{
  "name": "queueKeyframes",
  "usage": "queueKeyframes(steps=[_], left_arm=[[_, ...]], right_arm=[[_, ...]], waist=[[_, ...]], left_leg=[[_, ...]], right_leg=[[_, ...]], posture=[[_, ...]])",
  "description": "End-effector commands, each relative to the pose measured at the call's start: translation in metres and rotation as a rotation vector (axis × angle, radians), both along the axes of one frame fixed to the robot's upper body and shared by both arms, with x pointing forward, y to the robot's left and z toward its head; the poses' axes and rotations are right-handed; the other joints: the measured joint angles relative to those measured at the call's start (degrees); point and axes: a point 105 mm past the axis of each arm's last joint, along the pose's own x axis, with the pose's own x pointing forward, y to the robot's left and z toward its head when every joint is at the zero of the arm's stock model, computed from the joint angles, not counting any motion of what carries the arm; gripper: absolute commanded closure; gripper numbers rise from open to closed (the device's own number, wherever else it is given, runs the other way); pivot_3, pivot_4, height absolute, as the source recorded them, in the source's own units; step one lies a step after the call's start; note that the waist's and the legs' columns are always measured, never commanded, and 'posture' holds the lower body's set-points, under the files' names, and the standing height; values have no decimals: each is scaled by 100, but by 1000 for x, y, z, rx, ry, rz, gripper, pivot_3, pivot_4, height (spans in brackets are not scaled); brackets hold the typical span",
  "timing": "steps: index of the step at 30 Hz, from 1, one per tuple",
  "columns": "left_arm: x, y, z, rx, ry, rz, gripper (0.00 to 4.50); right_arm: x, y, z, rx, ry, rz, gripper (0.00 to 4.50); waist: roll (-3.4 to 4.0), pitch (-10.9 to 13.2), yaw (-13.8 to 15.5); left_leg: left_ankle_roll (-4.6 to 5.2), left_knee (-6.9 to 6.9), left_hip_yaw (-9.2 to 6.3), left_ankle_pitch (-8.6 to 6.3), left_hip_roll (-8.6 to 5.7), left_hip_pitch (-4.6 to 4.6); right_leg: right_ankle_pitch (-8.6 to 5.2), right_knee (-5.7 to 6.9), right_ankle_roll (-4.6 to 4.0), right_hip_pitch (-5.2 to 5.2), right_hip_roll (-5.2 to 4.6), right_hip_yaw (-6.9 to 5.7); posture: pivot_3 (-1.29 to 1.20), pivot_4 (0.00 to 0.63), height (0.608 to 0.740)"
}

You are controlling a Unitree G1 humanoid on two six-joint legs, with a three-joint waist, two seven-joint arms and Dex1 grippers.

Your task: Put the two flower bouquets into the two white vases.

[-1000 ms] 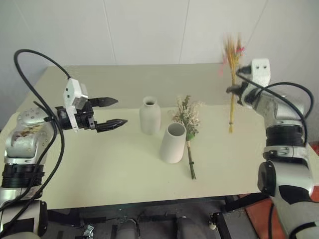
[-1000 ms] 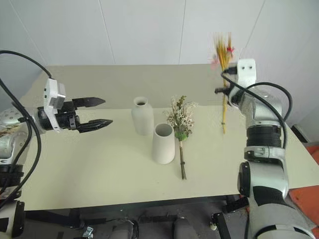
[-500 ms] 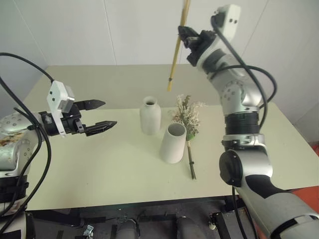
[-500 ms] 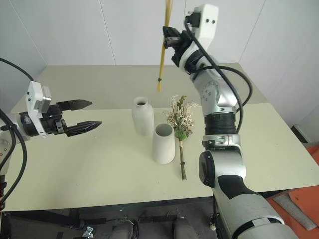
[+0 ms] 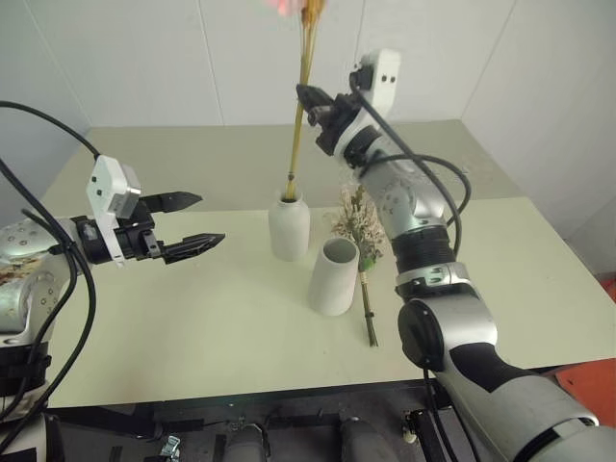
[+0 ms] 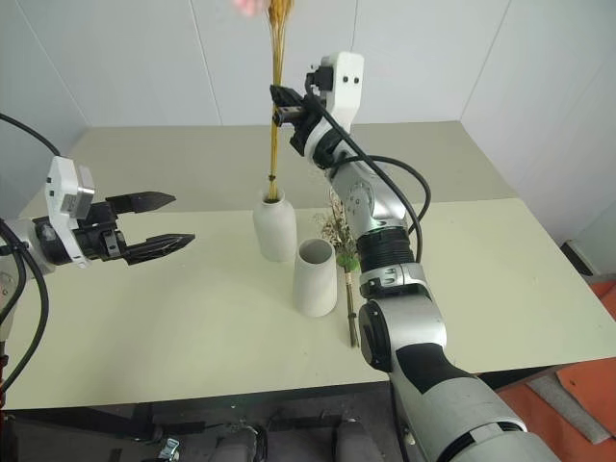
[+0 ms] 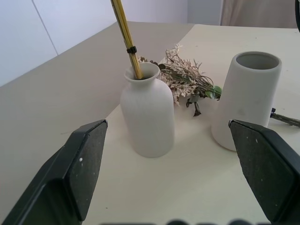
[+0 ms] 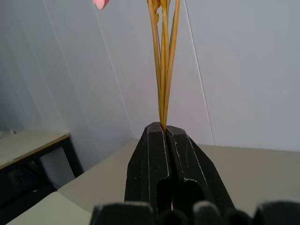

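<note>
Right tool (image 6: 280, 106) holds thin bouquet (image 6: 275, 125) upright in narrow-necked vase (image 6: 274, 226).

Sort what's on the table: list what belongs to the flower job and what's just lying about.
Part of the job:
- thin yellow-stemmed bouquet, held by the right gripper, stem tips in the narrow-necked vase
- wide-mouthed vase, empty
- bushy bouquet, lying on the table

Lying about:
- nothing else visible

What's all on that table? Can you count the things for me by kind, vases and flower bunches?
White vases: 2, a narrow-necked bottle vase and a wide-mouthed vase.
Flower bouquets: 2, a thin straw bouquet held upright by the right hand, stem ends in the bottle vase's mouth, and a bushy bouquet lying on the table.
Total: 4.
</note>
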Motion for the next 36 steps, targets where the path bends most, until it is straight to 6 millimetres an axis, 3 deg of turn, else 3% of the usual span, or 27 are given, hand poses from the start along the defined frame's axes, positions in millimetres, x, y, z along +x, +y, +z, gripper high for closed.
queueKeyframes(steps=[1, 5, 8, 15, 19, 22, 25, 28, 32, 36], left_arm=[[-4, 2, 14, 10, -50, 0, 0], [-4, 1, 15, 11, -51, -1, 0], [-4, 2, 15, 12, -50, -2, 0], [0, -1, 15, 13, -52, -14, 0], [3, -3, 17, 16, -56, -32, 0], [2, -6, 18, 18, -57, -64, 0], [2, -9, 18, 19, -56, -93, 0], [1, -11, 17, 15, -50, -117, 0], [0, -15, 15, 14, -40, -144, 0], [-3, -18, 14, 7, -25, -184, 0]], right_arm=[[-5, 6, -3, -52, -76, -18, 4475], [-6, 8, -22, -103, -88, -27, 4475], [-12, 7, -35, -137, -104, -27, 3772], [-39, -7, -49, -221, -194, -22, 1439], [-52, -31, -46, -285, -214, -31, 49], [-56, -57, -44, -362, -136, -55, 49], [-53, -89, -41, -411, 52, -140, 49], [-51, -116, -51, -527, 326, -209, 49], [-62, -131, -67, -646, 571, -213, 49], [-76, -133, -87, -754, 720, -151, 49]], waist=[[0, 0, 0], [0, 0, 1], [0, 0, 3], [0, 0, 11], [0, 0, 30], [-1, 1, 41], [-2, 1, 77], [-1, 1, 79], [-2, 1, 89], [-3, 2, 103]], left_leg=[[0, 0, 0, 0, 0, 0], [0, -1, 0, 0, 0, 1], [0, -1, -1, 0, 0, 0], [0, -2, -2, 0, 0, -1], [0, -1, -2, 0, -1, 0], [0, 0, -1, 0, -1, 1], [0, -1, -1, 0, -1, 0], [0, 0, 1, 0, 0, 2], [0, -6, 2, 0, 1, 4], [0, -5, 2, 0, 0, -1]], right_leg=[[0, 0, 0, 0, 0, 0], [0, 1, 0, 0, 0, 0], [0, 0, 0, 0, 0, 0], [-1, 0, 1, -1, 0, -1], [-1, 1, 1, 0, 0, -2], [-1, 0, 1, 0, 0, -2], [-2, -1, 0, 0, 0, -2], [-3, 2, -4, -2, 0, -1], [-8, 1, -11, -5, 2, 1], [-9, -3, -12, -6, 1, 0]], posture=[[0, 150, 740], [0, 150, 740], [0, 150, 740], [0, 150, 740], [0, 150, 740], [0, 150, 740], [0, 150, 740], [0, 150, 740], [0, 150, 740], [0, 150, 740]])
